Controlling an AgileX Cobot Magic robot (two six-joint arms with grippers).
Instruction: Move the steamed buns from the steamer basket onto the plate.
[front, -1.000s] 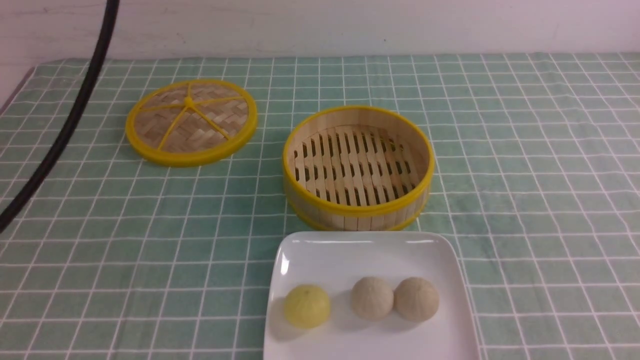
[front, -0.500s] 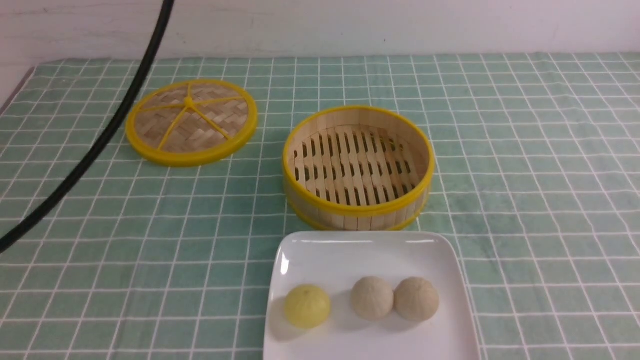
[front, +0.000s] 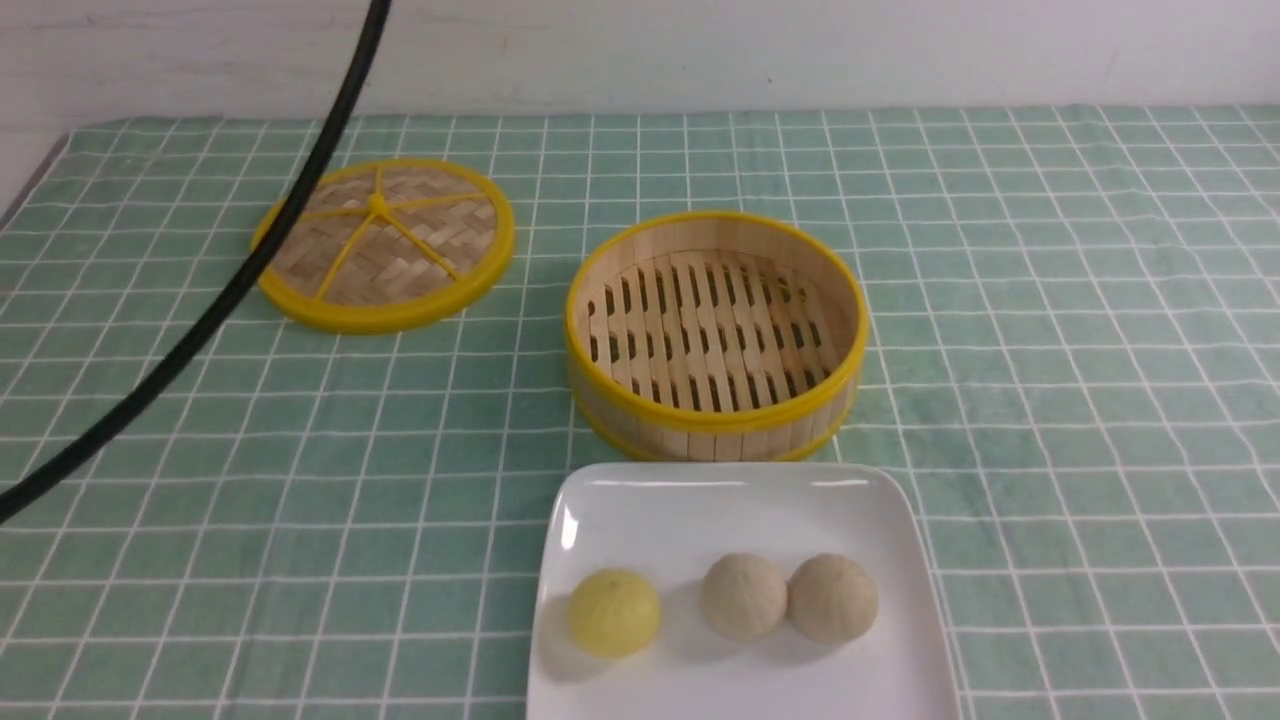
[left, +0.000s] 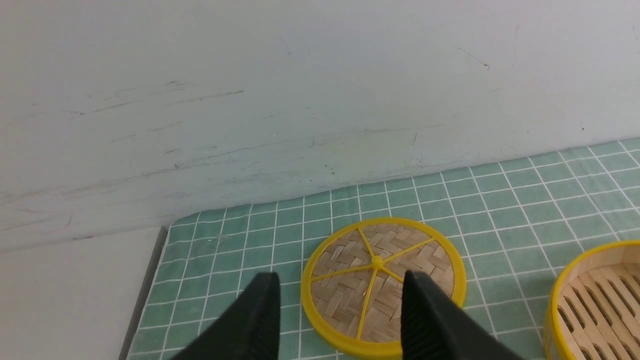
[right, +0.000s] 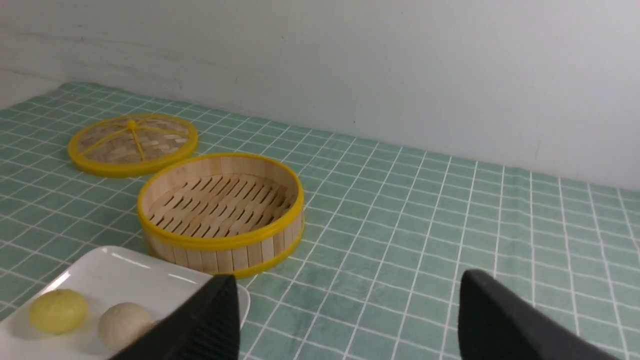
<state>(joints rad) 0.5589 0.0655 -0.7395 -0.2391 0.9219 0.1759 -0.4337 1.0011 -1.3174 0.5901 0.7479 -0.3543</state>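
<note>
Three steamed buns (front: 743, 596) sit in a row on the white plate (front: 700, 500), just near of the empty steamer basket (front: 715, 425), on your desk's green white-gridded cloth (front: 1050, 350) before a plain pale wall (front: 700, 50). Your left gripper (left: 341, 280) and right gripper (right: 348, 277) both hang with jaws apart, holding nothing. Since a second ago the black cable (front: 215, 300) has swung right and now crosses the lid's (front: 400, 250) left rim.

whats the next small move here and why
Probably pull the open left hand and open right hand back and stop: all three buns already sit on the plate, and the basket is empty.
</note>
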